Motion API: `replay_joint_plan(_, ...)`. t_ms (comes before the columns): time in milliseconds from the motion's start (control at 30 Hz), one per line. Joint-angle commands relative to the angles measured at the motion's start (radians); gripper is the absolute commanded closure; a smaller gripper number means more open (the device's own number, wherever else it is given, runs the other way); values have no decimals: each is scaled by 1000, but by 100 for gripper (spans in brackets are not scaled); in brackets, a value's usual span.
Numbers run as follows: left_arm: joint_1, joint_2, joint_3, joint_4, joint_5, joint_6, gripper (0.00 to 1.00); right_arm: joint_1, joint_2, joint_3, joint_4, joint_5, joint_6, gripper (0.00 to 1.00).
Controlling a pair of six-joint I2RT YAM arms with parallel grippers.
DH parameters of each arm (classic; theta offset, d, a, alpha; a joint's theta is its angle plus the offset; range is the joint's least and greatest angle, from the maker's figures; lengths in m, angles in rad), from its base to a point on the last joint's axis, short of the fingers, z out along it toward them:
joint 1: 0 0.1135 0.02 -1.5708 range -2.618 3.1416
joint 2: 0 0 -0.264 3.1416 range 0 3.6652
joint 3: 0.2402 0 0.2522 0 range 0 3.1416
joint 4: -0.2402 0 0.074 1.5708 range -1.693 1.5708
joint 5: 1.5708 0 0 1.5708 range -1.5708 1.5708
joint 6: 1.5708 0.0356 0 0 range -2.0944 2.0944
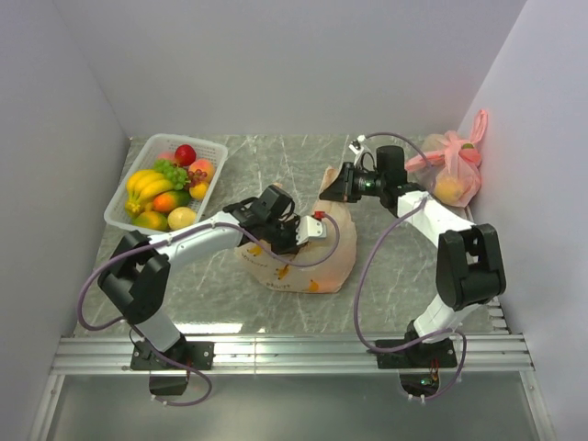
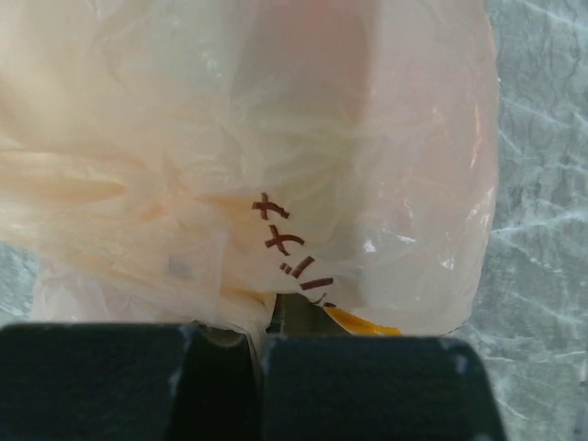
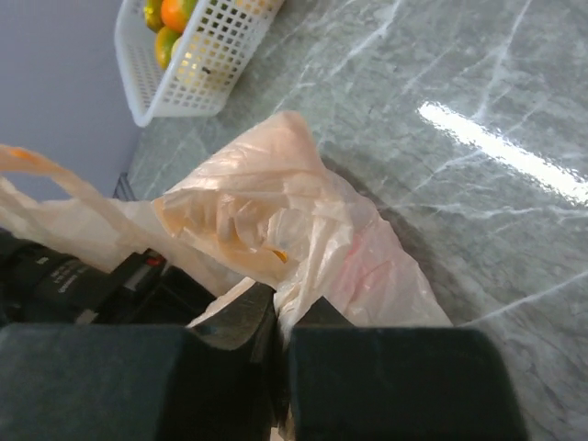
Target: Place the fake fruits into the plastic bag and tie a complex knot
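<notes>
Closest to the left wrist lens, the left gripper (image 2: 257, 335) has its two dark fingers pressed together with a fold of the plastic bag (image 2: 303, 165) pinched between them, and the crinkled peach film fills nearly the whole of that view. I note brown printed marks on the film just above the fingers and a yellow-orange patch at its lower edge; I cannot tell whether that patch is print or contents. The right gripper (image 3: 280, 317) is likewise clamped on the bag, its fingers closed on a raised peak of film at the bag's far right corner. From overhead, the bag lies mid-table between the two arms, with its near edge well apart from the rail (image 1: 294, 349). The left arm lies across the bag's left side. The fake fruits (image 1: 165, 188) sit heaped in the white basket (image 1: 219, 170) at the far left corner, beside the left wall (image 1: 46, 138). A pink bag (image 1: 455, 175) rests at the far right against the right wall (image 1: 542, 138). Bare table (image 1: 276, 156) shows between basket and peach bag, behind the bag toward the back wall, and in front of it. Each arm's purple cable hangs in a loop over the near side of the table.
</notes>
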Motion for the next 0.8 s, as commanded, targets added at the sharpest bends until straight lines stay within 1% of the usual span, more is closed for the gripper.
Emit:
replay_joint_plan(0, 4, 21, 69, -33, 14, -82, 99, -4, -35, 78, 27, -5, 33, 80)
replay_joint_plan(33, 13, 25, 83, -42, 41, -96, 100, -13, -59, 77, 1, -5, 25, 62)
replay_joint_plan(67, 30, 31, 94, -47, 48, -111, 100, -23, -79, 68, -19, -8, 19, 54)
replay_joint_plan(100, 38, 33, 112, -57, 55, -130, 99, -36, -128, 34, -19, -20, 17, 36)
replay_joint_plan(133, 49, 33, 120, -60, 74, -138, 99, -56, -154, 16, -47, -25, 10, 26)
replay_joint_plan(200, 72, 30, 141, -70, 97, -145, 100, -71, -235, -35, -114, -16, -58, 13)
replay_joint_plan(267, 82, 22, 151, -80, 120, -148, 100, -74, -294, -78, -159, -5, -120, 11)
replay_joint_plan(333, 82, 12, 154, -82, 140, -141, 100, -73, -367, -153, -150, -1, -129, 7)
replay_joint_plan(400, 81, -1, 149, -80, 164, -138, 99, -65, -406, -205, -118, 16, -122, 5)
replay_joint_plan(467, 81, -7, 143, -74, 177, -139, 99, -48, -402, -221, -114, 65, -136, 5)
replay_joint_plan(533, 81, -4, 148, -79, 175, -138, 99, -45, -363, -227, -117, 81, -142, 5)
replay_joint_plan(633, 82, 2, 155, -93, 181, -133, 100, -44, -343, -267, -47, 78, -130, 4)
replay_joint_plan(667, 82, 4, 154, -91, 180, -130, 99, -44, -342, -279, 11, 47, -110, 4)
replay_joint_plan(700, 82, 4, 152, -88, 180, -128, 100, -42, -334, -300, 45, 30, -93, 10)
replay_joint_plan(733, 81, 4, 149, -85, 172, -125, 100, -37, -326, -305, 112, 14, -36, 15)
replay_joint_plan(767, 69, 4, 143, -83, 160, -112, 100, -30, -317, -304, 135, 6, -9, 20)
